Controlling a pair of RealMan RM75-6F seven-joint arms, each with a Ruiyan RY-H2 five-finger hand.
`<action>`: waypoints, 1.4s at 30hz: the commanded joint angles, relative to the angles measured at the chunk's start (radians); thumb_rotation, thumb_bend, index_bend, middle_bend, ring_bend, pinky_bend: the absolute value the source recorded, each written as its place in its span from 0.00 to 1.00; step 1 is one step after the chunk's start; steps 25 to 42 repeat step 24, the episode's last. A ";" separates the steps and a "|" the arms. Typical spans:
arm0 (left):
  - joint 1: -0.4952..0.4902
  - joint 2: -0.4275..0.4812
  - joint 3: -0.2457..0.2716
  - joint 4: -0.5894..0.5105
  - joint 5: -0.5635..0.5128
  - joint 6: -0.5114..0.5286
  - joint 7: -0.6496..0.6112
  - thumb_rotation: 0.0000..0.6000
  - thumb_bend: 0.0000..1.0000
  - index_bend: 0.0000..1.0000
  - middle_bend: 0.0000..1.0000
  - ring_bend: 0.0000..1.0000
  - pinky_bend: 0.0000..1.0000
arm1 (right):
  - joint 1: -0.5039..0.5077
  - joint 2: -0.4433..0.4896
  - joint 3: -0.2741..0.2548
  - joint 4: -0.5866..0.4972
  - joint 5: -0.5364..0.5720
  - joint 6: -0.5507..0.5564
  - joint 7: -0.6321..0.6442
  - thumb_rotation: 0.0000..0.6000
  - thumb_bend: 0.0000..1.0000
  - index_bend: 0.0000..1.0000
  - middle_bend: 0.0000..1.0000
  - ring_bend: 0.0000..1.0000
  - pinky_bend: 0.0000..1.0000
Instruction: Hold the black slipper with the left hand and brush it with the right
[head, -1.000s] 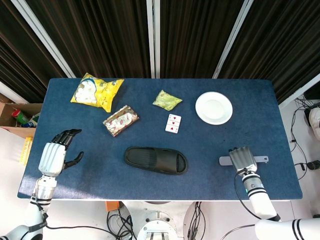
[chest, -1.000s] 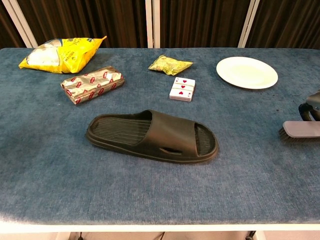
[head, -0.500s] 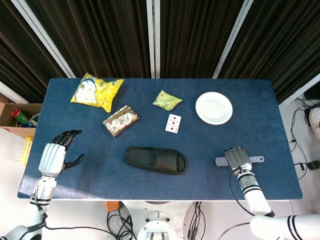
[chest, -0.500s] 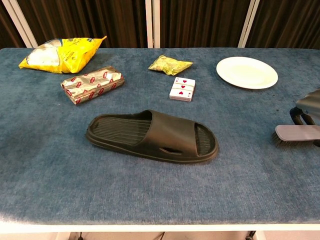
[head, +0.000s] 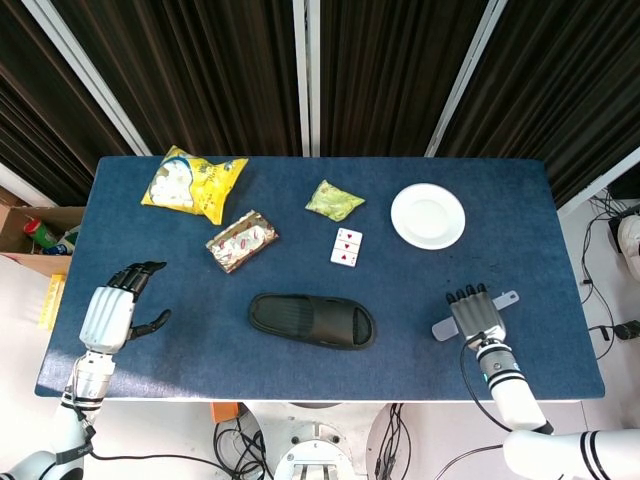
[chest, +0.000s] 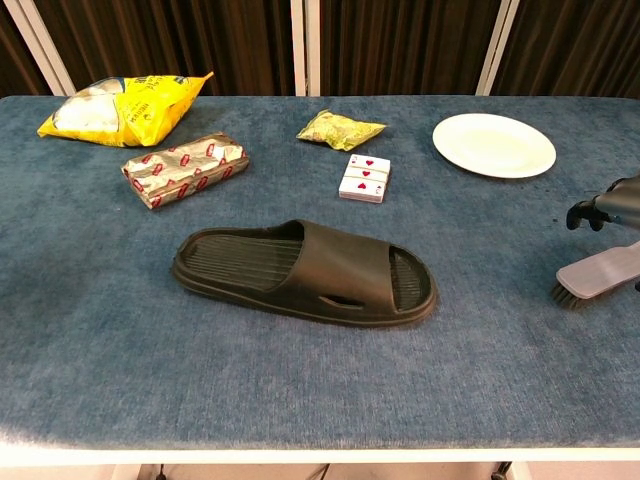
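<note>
Your right hand (head: 476, 316) gripped the grey brush (chest: 596, 275) near the table's right edge; your left hand (head: 113, 312) — fingers spread, empty — sat left of the black slipper (head: 312, 320).

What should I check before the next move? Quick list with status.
1. Black slipper lying flat and free on the table, nothing on it: ok.
2. Left hand on the slipper: not ok; it hovers near the table's left edge, fingers apart, holding nothing.
3. Right hand on the brush: ok, it lies across the handle; how firm the hold is: cannot tell.
4. Brush orientation: ok, bristle end tilted down toward the table in the chest view.
5. Path from brush to slipper: ok, bare table between them.
6. Playing cards and foil packet apart from the slipper: ok.
</note>
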 joint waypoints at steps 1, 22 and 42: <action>0.000 0.004 0.000 -0.006 0.004 0.001 0.002 1.00 0.21 0.19 0.23 0.21 0.33 | -0.009 0.023 -0.002 -0.028 -0.019 0.021 0.014 1.00 0.20 0.05 0.14 0.04 0.15; 0.120 0.112 0.044 -0.014 -0.115 0.010 0.214 0.58 0.21 0.19 0.20 0.17 0.30 | -0.619 0.075 -0.068 0.402 -0.647 0.514 1.082 1.00 0.18 0.00 0.00 0.00 0.00; 0.141 0.139 0.058 -0.035 -0.124 0.014 0.231 0.49 0.21 0.18 0.19 0.16 0.29 | -0.635 0.069 -0.058 0.427 -0.656 0.506 1.101 1.00 0.18 0.00 0.00 0.00 0.00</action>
